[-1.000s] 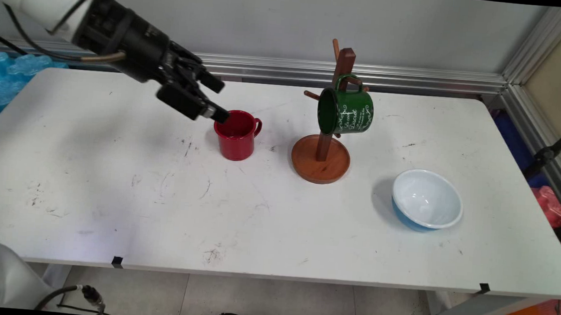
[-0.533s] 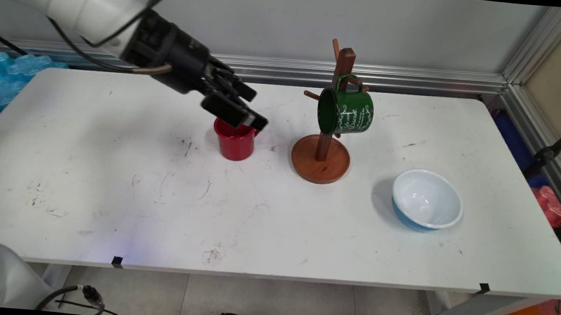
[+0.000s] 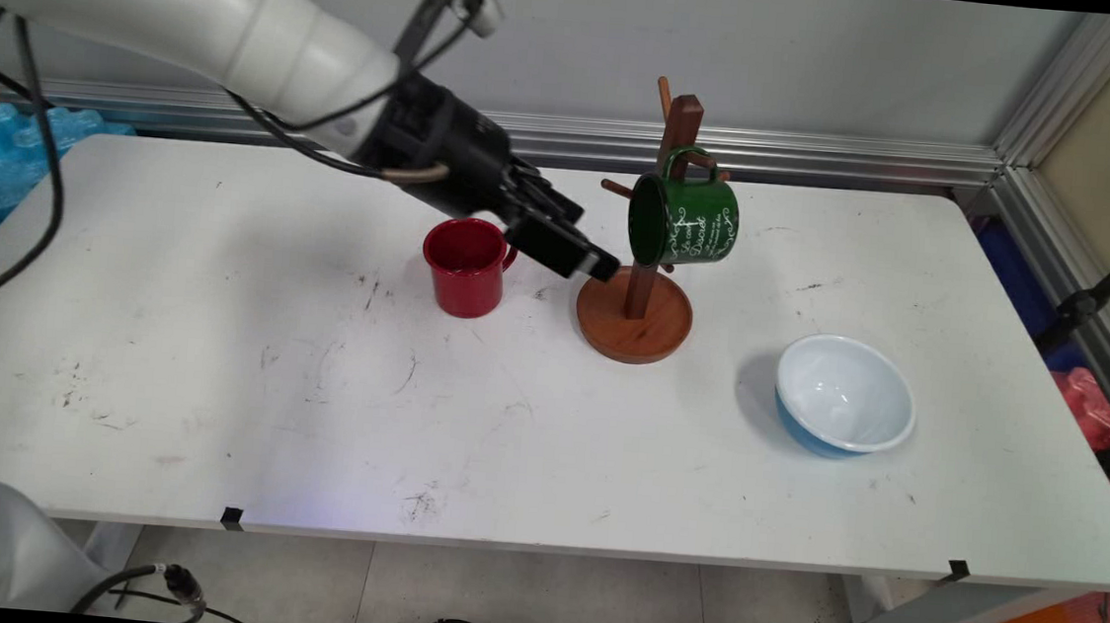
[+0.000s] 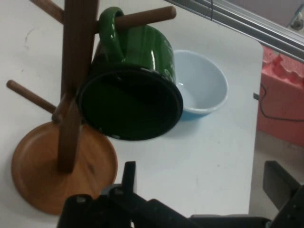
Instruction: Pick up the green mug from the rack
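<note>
The black two-finger gripper [image 3: 587, 261] hung empty with its fingers spread apart, high over the white worktop [image 3: 330, 403] between the red enamel mug [image 3: 466, 266] and the wooden mug tree with a round base [image 3: 636, 313], closest to that base and touching neither. The dark green enamel mug with white lettering [image 3: 684, 219] hung by its handle from a peg of the tree, so its weight tipped it: its long axis lay nearly level, its open mouth turned toward the gripper and the worktop's left edge. The red mug stood upright, mouth up, toward the rear edge. The blue bowl with a white inside [image 3: 845, 396] sat near the right edge, well apart.
</note>
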